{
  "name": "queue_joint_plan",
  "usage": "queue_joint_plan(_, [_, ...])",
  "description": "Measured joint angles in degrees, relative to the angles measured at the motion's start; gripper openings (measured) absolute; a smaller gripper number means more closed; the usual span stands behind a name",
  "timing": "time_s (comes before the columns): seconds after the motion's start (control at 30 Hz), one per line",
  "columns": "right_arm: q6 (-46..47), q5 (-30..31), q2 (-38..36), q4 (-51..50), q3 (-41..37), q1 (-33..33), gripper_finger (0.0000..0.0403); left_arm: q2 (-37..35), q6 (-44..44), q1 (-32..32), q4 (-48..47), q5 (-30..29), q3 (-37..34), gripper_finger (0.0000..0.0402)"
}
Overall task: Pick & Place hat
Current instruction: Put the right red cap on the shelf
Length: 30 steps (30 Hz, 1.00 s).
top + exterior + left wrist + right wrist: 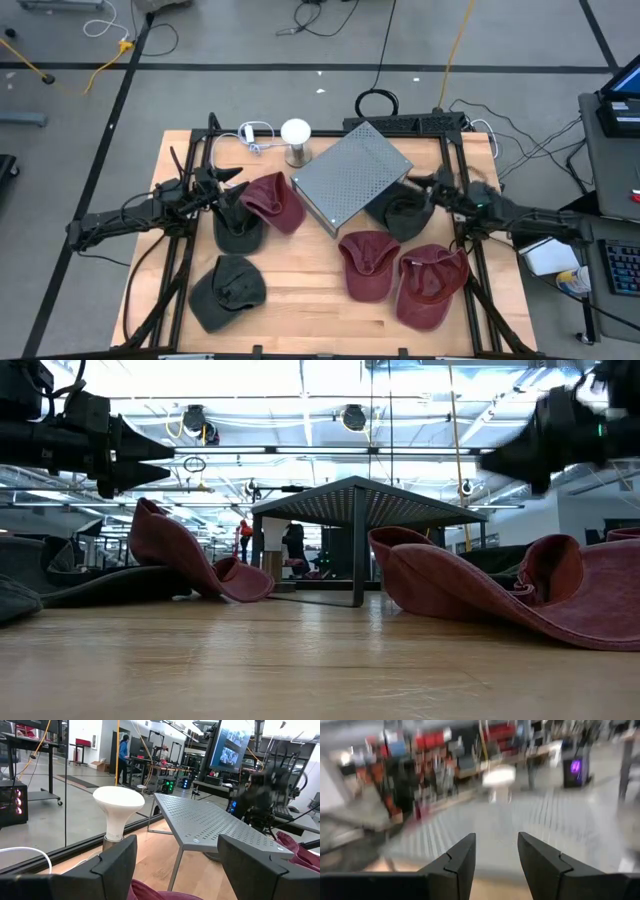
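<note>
Several hats lie on the wooden table [300, 300]. A maroon hat [274, 202] lies partly over a dark hat [238, 230] left of a grey perforated stand [350, 176]. Another dark hat [404, 214] lies at the stand's right. My left gripper [232, 192] is open and empty, raised above the left edge of the maroon hat [150, 894]; it shows at the upper left of the low view [135, 455]. My right gripper [420, 186] is open and empty, raised above the right-hand dark hat, its fingers apart in the right wrist view [497, 862].
A dark grey hat [228, 292] lies at the near left. Two maroon hats [368, 264] [430, 286] lie at the near right. A white bulb-shaped object [296, 138] stands behind the stand near the far edge. Bare wood shows along the near middle.
</note>
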Motion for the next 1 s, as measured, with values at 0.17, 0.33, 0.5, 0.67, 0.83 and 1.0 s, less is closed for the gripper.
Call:
queue_joint_plan(0.17, [-1.02, 3.82, 6.25, -7.52, 9.51, -0.01, 0.0139, -0.02, 0.01, -0.01, 0.00, 0.01, 0.00, 0.0280])
queue_joint_plan(0.33, [1.32, 4.46, 14.61, -15.74, 20.27, -0.01, 0.0139, 0.00, 0.01, -0.01, -0.01, 0.01, 0.00, 0.0280])
queue_joint_plan(0.5, [4.01, 3.97, 24.01, -25.85, 30.95, -0.01, 0.0141, -0.02, -0.01, -0.01, 0.00, -0.01, 0.00, 0.0280])
queue_joint_plan(0.67, [8.30, 1.76, 32.32, -34.78, 41.63, -0.01, 0.0166, 0.00, -0.01, -0.01, 0.00, -0.01, 0.00, 0.0280])
queue_joint_plan(0.83, [14.97, -0.84, 40.74, -48.42, 53.30, -0.03, 0.0212, -0.01, 0.01, -0.01, -0.01, 0.00, 0.00, 0.0280])
queue_joint_plan(1.0, [23.21, -4.87, 48.48, -60.27, 63.31, -0.08, 0.0240, -0.01, -0.01, -0.01, 0.00, 0.01, 0.00, 0.0280])
